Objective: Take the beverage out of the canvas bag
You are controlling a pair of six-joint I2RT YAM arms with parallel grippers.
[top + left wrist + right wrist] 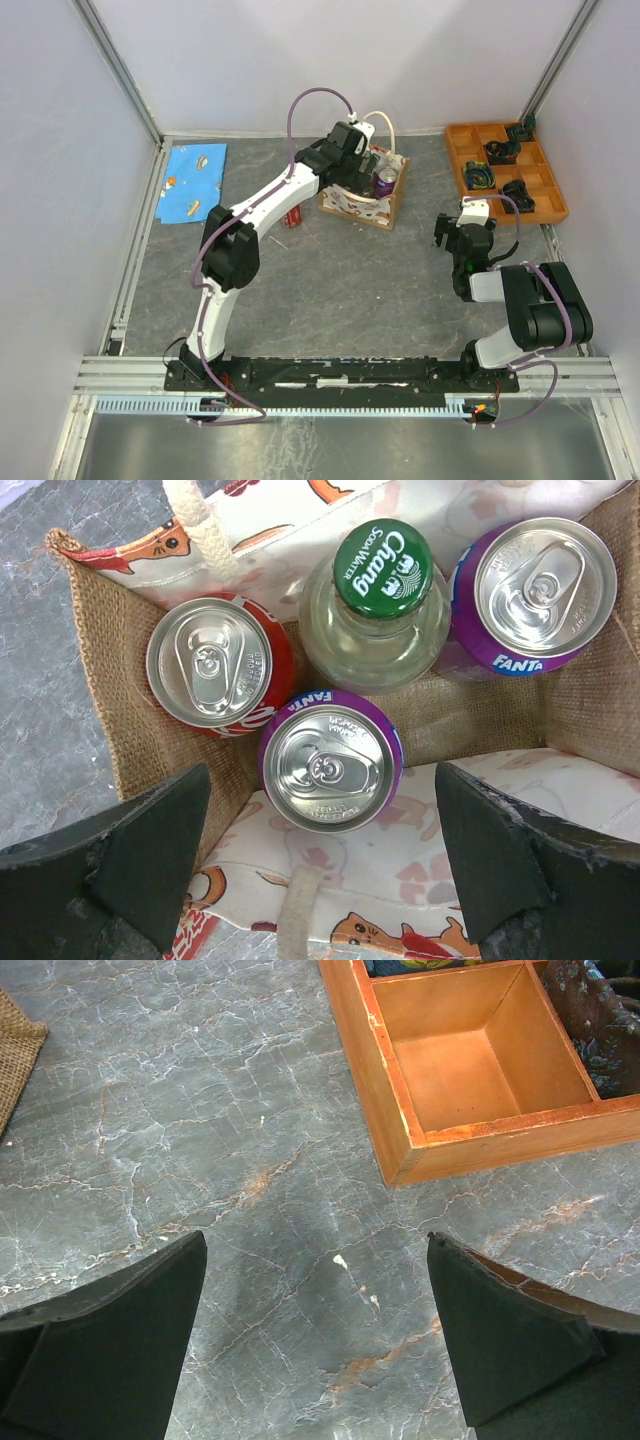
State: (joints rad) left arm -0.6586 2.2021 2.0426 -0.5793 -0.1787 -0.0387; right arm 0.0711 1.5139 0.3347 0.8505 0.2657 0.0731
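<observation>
Above the canvas bag our left hand stands wide over a purple can, gripping nothing; our right hand hangs wide above the counter.

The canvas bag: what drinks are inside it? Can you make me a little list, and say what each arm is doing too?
bag: canvas bag, top open, seen from above
drinks inside: red can; purple Fanta can; second purple Fanta can; glass bottle with a green cap
how they stand: all four upright
left end effector: open, above the bag, holding nothing
right end effector: open, above the table, holding nothing
near the right arm: orange tray
</observation>
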